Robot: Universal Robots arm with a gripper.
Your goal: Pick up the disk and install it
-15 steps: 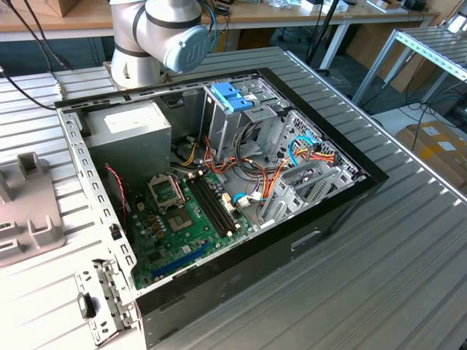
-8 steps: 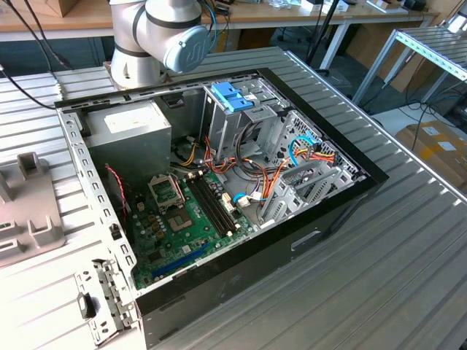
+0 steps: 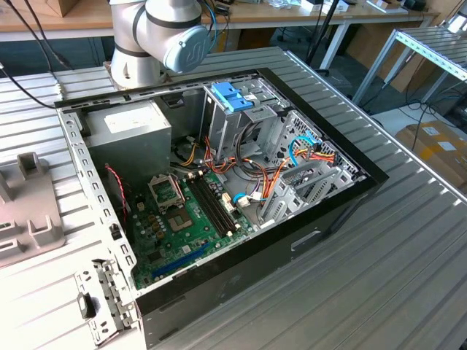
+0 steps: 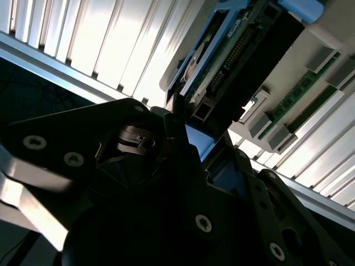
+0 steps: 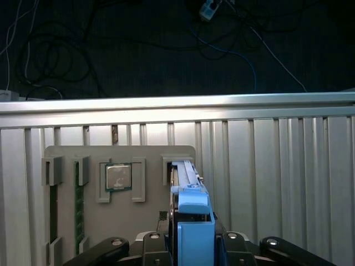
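Note:
The disk (image 5: pixel 186 191) stands on edge over a grey holder tray (image 5: pixel 66 216), its narrow metal side and blue plastic tab (image 5: pixel 193 202) facing the first wrist view. My gripper (image 5: pixel 194 244) is shut on the disk, with a black finger (image 5: pixel 152 244) on either side of the blue tab. The second wrist view shows the disk's circuit-board face (image 4: pixel 238 61) sticking out beyond the dark fingers (image 4: pixel 183 149) of the gripper (image 4: pixel 202 144). Whether the disk still touches the tray, I cannot tell. In the exterior view the arm's joint (image 3: pixel 157 36) is at the top.
The tray also holds a processor chip (image 5: pixel 118 177) and memory sticks (image 5: pixel 79 205). An open computer case (image 3: pixel 350 197) lies on the ribbed metal table (image 3: pixel 408 277), with a motherboard (image 3: pixel 182 226), power-supply box (image 3: pixel 128 127) and drive cage with light-blue handles (image 3: pixel 233 95). Beyond the table's edge (image 5: pixel 177 102) is dark floor.

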